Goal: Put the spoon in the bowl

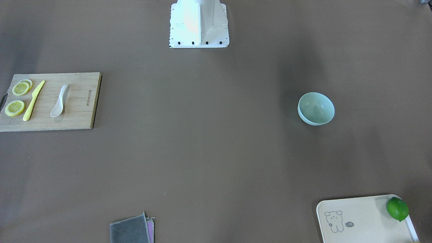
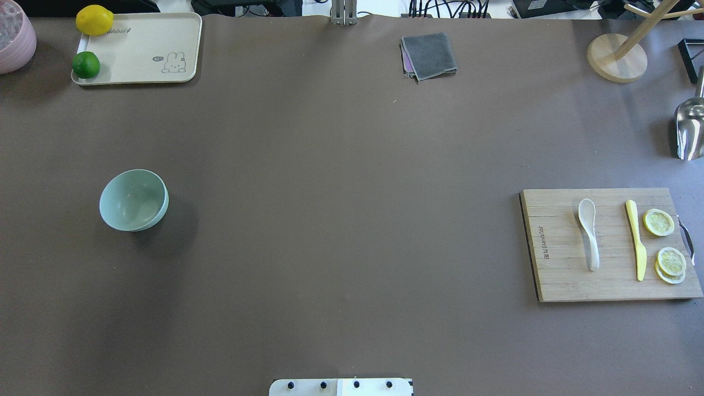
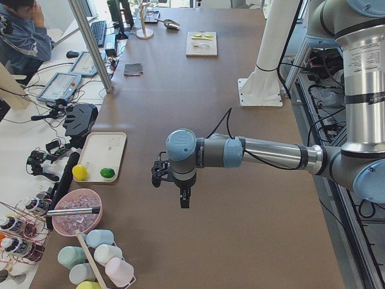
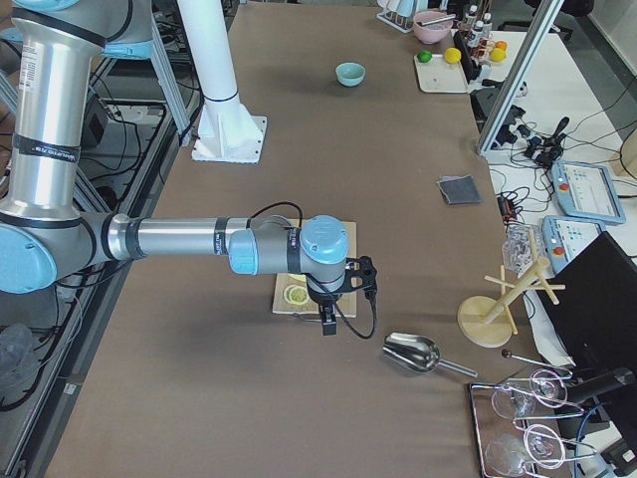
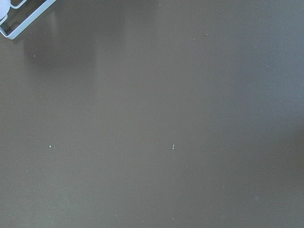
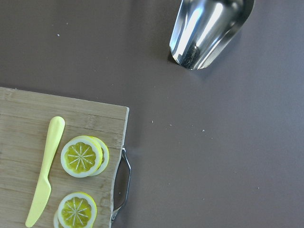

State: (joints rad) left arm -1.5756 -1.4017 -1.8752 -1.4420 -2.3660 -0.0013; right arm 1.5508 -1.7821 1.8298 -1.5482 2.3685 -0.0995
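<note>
The spoon point(image 2: 588, 234) lies on a cutting board point(image 2: 555, 286) at the bench's right, handle toward the robot, just inward of the right arm point(image 4: 179, 239) hovering over the board's outer edge, jaws' state impossible to tell; the bowl point(image 2: 133, 199) sits well apart, left.

spoon point(image 2: 588, 234): hidden behind right arm point(image 4: 179, 239), right view | tray point(image 1: 368, 216): clipped by edge

This was a robotics laboratory rather than a kitchen. A jointed industrial arm point(image 3: 264, 153) reached over a long brown-covered table point(image 3: 252, 211), and a white pedestal point(image 3: 263, 66) was bolted at the table's edge. Beside the table, across from the pedestal, lay teach pendants point(image 3: 60, 88), a keyboard point(image 3: 98, 32) and loose cables point(image 3: 36, 111) (an operator point(image 3: 21, 33) sat there too).
</note>
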